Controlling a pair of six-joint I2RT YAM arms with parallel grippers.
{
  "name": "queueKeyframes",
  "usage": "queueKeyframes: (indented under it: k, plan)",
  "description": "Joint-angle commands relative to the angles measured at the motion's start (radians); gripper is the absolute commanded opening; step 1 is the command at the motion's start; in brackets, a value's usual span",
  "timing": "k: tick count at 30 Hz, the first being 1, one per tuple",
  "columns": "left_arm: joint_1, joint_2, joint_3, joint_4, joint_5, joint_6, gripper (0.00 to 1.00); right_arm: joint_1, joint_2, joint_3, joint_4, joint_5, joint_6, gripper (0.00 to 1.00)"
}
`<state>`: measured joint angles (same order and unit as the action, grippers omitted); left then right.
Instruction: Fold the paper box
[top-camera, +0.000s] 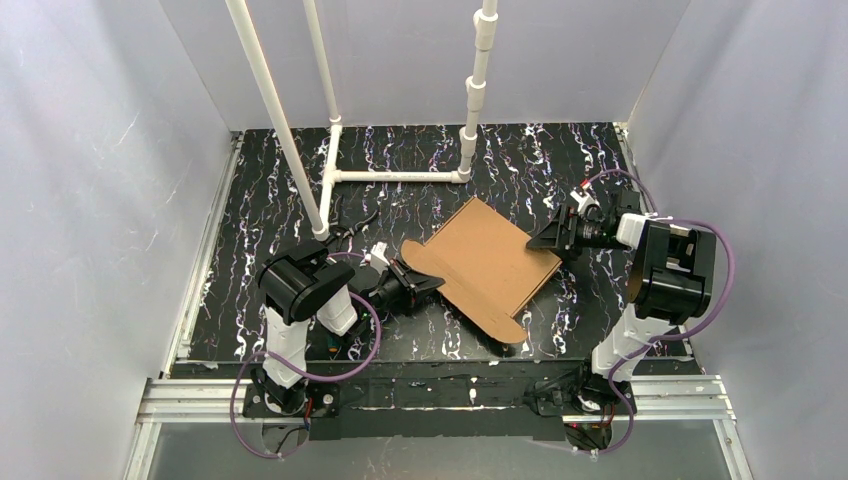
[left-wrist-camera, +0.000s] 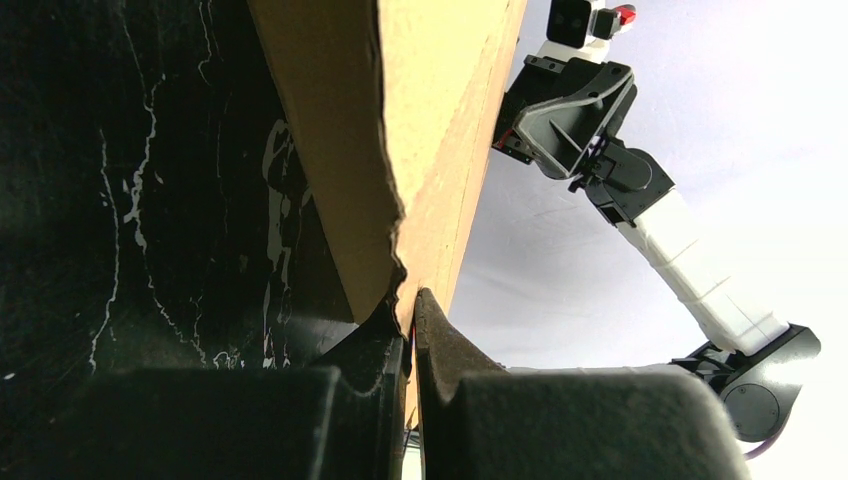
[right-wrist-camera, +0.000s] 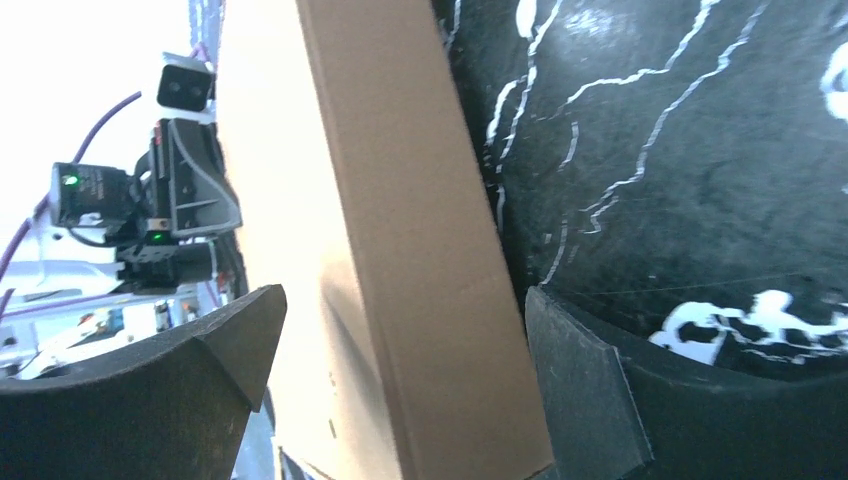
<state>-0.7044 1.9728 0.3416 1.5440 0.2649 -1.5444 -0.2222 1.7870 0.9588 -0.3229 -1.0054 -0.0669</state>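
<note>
Two arms meet at the paper box (top-camera: 490, 262) in the overhead view. It lies diagonally near the middle of the black marbled table (top-camera: 270, 190), with the left gripper (top-camera: 430, 283) at its near-left flap and the right gripper (top-camera: 548, 238) at its far-right edge. The left wrist view shows the left jaws pinched together on a cardboard edge. In the right wrist view the right jaws are spread wide, with a raised cardboard wall between them and a gap on one side.
</note>
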Motion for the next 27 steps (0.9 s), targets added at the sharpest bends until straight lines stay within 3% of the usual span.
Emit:
queueKeyframes:
  k: [1,14,27]
  plan:
    - [-0.001,0.006,-0.018,-0.148,-0.003,0.055,0.0,0.002,0.023,-0.004,-0.052,-0.11,-0.025,0.98]
    - [-0.001,0.009,-0.029,-0.147,0.005,0.056,0.0,0.01,0.103,0.029,-0.243,-0.076,-0.169,0.98]
    - [-0.001,-0.01,-0.072,-0.142,0.004,0.072,0.0,-0.039,-0.01,0.024,-0.254,-0.069,-0.19,0.98]
